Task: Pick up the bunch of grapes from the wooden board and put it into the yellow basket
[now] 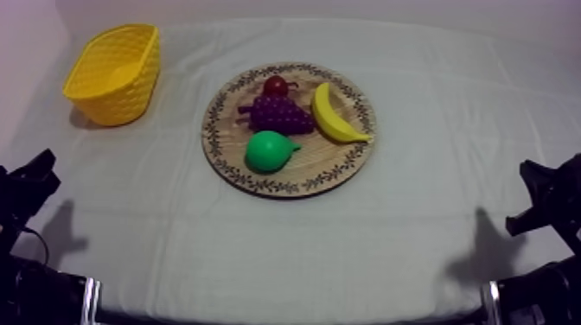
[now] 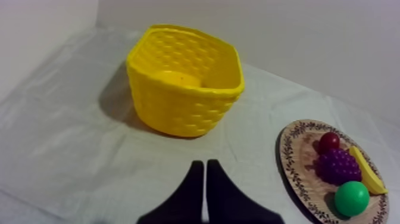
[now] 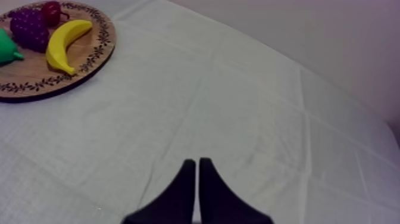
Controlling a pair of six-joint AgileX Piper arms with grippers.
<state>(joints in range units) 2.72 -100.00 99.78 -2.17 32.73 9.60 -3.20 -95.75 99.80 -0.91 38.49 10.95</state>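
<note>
Grapes status: bunch of grapes lies on the wooden board, about at board centre, stem end toward the board's left rim. Neither arm is in contact with it.

Other items on the board:
- small red fruit: behind the grapes, by the board's far rim. Touching them or just beside, can't tell which.
- pear: near part of the board, just in front of the grapes, stalk pointing toward the board's right side.
- banana: right part of the board, curved along the patterned rim, just beside the grapes.

Yellow basket: upright on the cloth, off the board's far-left side, well apart from the rim, open side up.

Left gripper: clenched on nothing, the two black fingers lying together as a narrow wedge. It sits well above the cloth, near-left of the board and well apart from it, and points at the gap between the basket and the board's left rim.

Right gripper: also clenched on nothing, same narrow wedge. It is over bare cloth, near-right of the board and well apart from it, with the board's right rim and the banana off to its far left.
</note>
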